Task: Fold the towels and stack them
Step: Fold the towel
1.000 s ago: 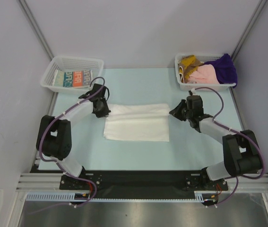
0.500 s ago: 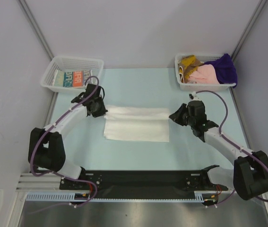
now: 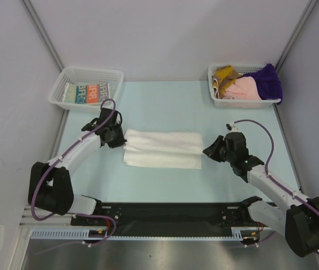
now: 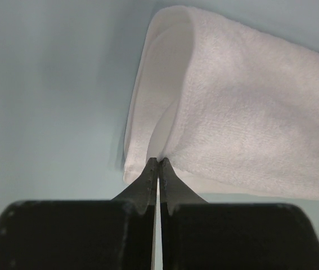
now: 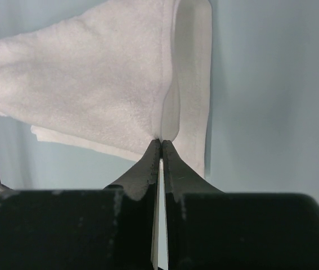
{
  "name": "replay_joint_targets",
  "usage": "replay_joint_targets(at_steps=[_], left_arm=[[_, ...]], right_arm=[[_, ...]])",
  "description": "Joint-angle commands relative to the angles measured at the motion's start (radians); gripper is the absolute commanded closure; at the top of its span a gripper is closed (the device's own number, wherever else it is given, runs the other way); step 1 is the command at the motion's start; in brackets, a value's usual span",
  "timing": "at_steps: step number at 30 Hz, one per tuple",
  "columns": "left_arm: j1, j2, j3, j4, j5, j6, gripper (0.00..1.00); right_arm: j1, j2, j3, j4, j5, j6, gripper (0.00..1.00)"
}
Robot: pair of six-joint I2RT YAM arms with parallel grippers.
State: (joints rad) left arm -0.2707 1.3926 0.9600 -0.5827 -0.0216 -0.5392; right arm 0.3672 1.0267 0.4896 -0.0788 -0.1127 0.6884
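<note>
Both my arms have drawn back toward my bases, carrying the far hem of the plain white cloth towel (image 3: 162, 151) over its lower layer; my left gripper (image 4: 158, 161) and right gripper (image 5: 160, 142) are each pinched tight on one end of that hem; the nipped cloth is buried between the jaws; the fold hides what lies under it; bare pale-blue table (image 3: 165, 104) lies open beyond the towel.

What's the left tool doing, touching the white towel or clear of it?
Touching. The left wrist view shows the left tool shut on the white towel, its folded edge pinched between the tips.
</note>
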Motion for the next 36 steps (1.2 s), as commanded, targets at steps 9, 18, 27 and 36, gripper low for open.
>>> replay_joint_targets(at_steps=[9,18,27,36], left_arm=[[0.013,-0.063,-0.060,0.024,0.011,0.028,1.00],[0.014,-0.067,-0.096,0.038,-0.009,0.038,1.00],[0.028,-0.076,-0.147,0.061,0.008,0.005,0.88],[0.030,-0.119,-0.142,0.050,0.014,0.013,1.00]], right_arm=[[0.035,-0.073,-0.059,-0.030,0.016,0.026,1.00],[0.062,-0.082,-0.095,-0.016,0.021,0.045,1.00],[0.088,-0.053,-0.148,0.050,0.021,0.068,1.00],[0.088,-0.076,-0.125,0.021,0.036,0.062,1.00]])
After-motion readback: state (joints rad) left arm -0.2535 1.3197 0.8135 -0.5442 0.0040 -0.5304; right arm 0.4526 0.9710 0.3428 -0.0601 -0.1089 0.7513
